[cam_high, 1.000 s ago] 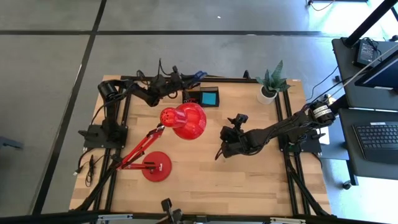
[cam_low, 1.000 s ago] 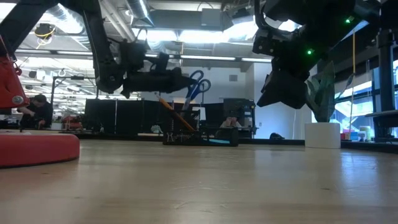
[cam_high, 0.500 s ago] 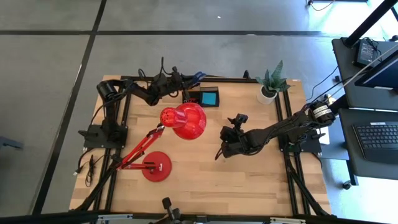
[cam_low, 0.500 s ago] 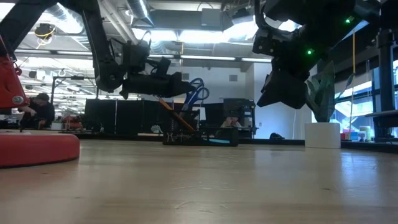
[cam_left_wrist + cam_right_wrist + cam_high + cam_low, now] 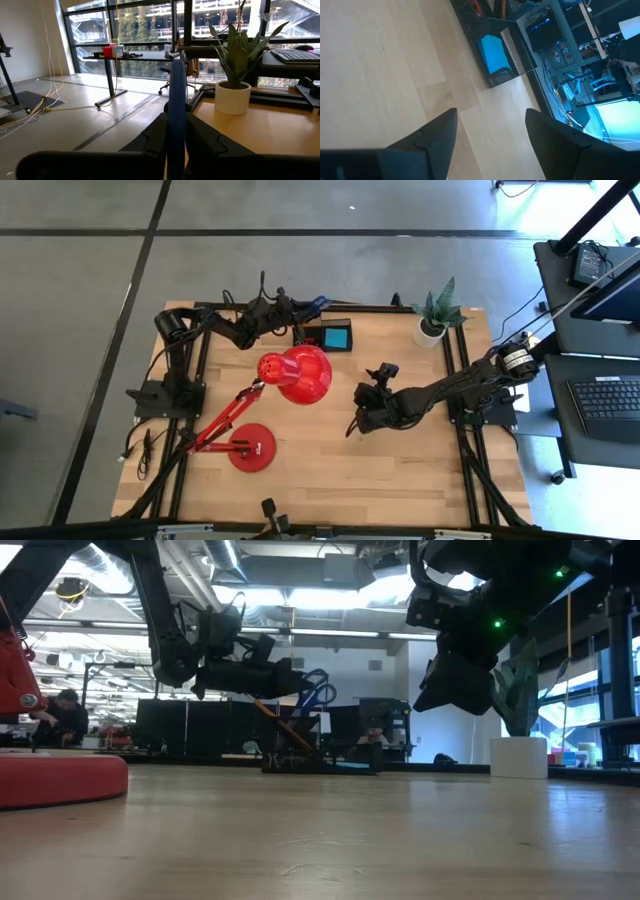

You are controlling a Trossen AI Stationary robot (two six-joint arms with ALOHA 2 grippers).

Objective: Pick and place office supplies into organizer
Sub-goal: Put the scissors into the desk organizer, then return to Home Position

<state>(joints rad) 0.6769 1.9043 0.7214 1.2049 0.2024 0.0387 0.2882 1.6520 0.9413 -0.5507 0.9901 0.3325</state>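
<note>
The black organizer (image 5: 318,336) stands at the table's far edge, a small blue block (image 5: 337,337) in its right compartment and a pencil (image 5: 283,723) leaning in it. My left gripper (image 5: 297,310) hovers level just above the organizer, shut on the blue-handled scissors (image 5: 318,690). The handle loops stick out past the fingertips; the blades are hidden. My right gripper (image 5: 362,418) hangs open over the middle of the table, nothing between its fingers (image 5: 440,132), and looks toward the organizer (image 5: 492,45). My left gripper pinches a blue handle part of the scissors (image 5: 177,107) between its two fingers. The fingers lie level and come from the table's left. The handle stands across the fingers, above the organizer. Whether the blades touch the organizer I cannot tell.
A red desk lamp stands left of centre, its head (image 5: 298,373) close in front of the organizer and its round base (image 5: 252,447) nearer the front. A potted plant (image 5: 433,320) sits at the far right. Bare wood lies in front of the right arm.
My left gripper has tipped its fingers down to level above the organizer. The scissors' handle loops, which pointed up and stood higher, have sunk toward the organizer. My right arm has kept still.
</note>
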